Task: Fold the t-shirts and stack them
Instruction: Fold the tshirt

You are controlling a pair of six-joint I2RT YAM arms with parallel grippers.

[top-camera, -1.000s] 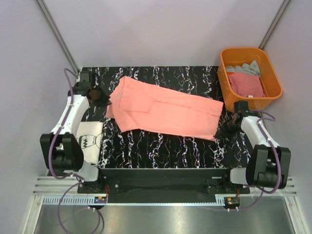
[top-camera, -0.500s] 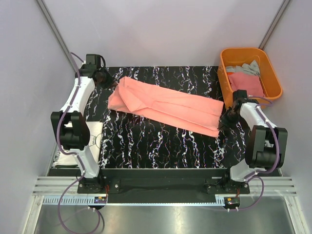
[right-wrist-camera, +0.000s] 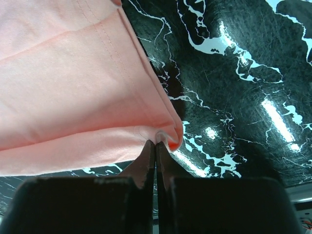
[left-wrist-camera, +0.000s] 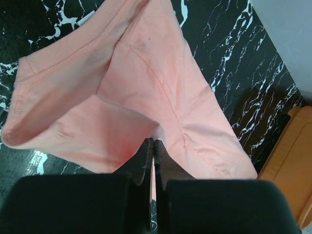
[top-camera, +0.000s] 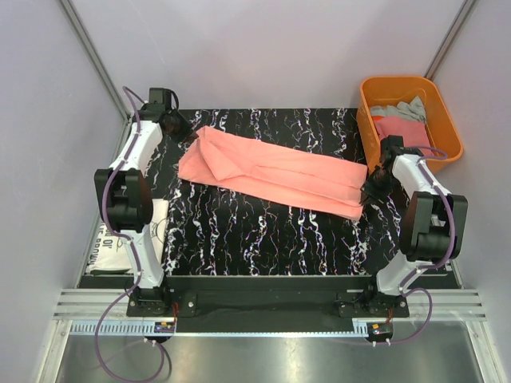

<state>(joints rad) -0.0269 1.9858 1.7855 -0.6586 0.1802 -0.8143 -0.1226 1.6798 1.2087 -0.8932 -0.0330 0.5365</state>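
Salmon-pink t-shirt (top-camera: 271, 171): a long folded band, slantwise across the black marbled table (top-camera: 263, 231).
Left end effector (left-wrist-camera: 153, 143): pressed together, pinching the shirt's left end.
Right end effector (right-wrist-camera: 156, 143): pressed together, pinching the right hem corner.
Orange tub (top-camera: 366, 120): far right, holding a deeper pink tee (top-camera: 403, 134) and a grey tee (top-camera: 399, 112).
White printed tee (top-camera: 120, 243): near-left, beside the left arm.
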